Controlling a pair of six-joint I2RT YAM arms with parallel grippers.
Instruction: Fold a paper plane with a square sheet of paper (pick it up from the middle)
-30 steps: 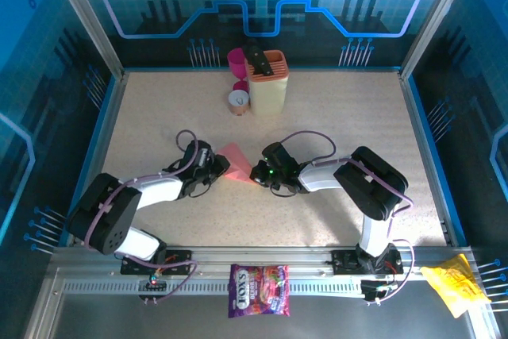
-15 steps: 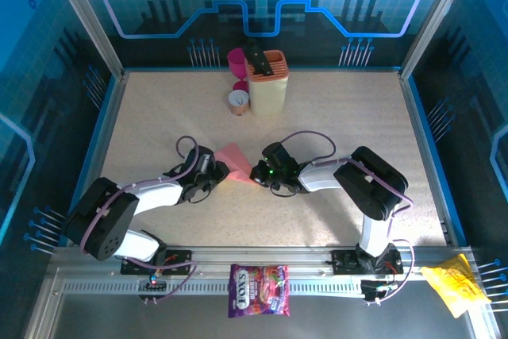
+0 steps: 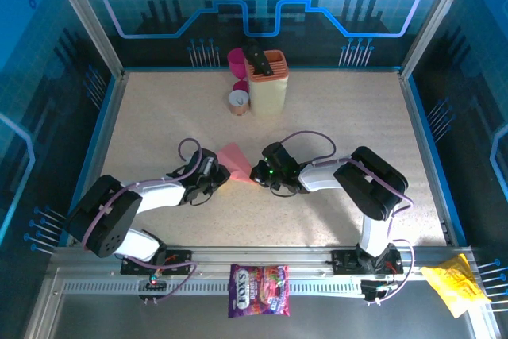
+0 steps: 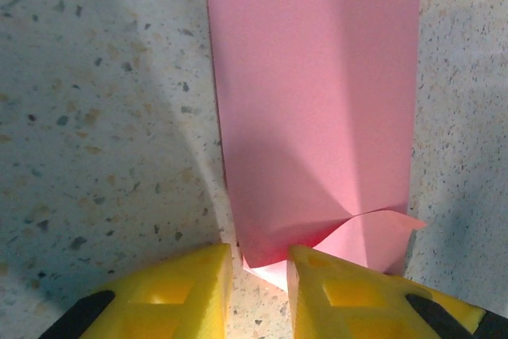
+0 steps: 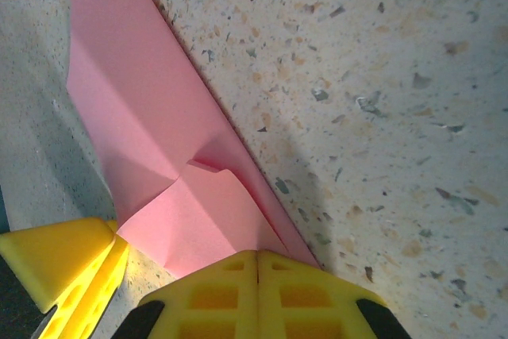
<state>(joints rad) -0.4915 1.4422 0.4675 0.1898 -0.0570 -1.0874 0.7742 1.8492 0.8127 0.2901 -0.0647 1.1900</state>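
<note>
The square sheet of paper (image 3: 236,160), salmon pink, lies folded into a narrow wedge on the speckled table, between my two grippers. In the left wrist view the paper (image 4: 317,101) runs away from me as a long strip, with one curled flap near my fingers. My left gripper (image 4: 260,275) is narrowly open, and the paper's near corner lies in the gap between its yellow tips. My right gripper (image 5: 258,260) is shut, its tips together at the creased edge of the paper (image 5: 143,132). From above, the left gripper (image 3: 222,171) and right gripper (image 3: 255,174) have the paper between them.
A cream holder (image 3: 267,81), a magenta cup (image 3: 236,59) and a small round tin (image 3: 238,101) stand at the back. A purple candy bag (image 3: 259,290) and a yellow bag (image 3: 454,285) lie on the front rail. Blue walls enclose the table.
My left gripper has slid slightly nearer, up to the paper's near corner. The right arm and the paper have stayed put.
</note>
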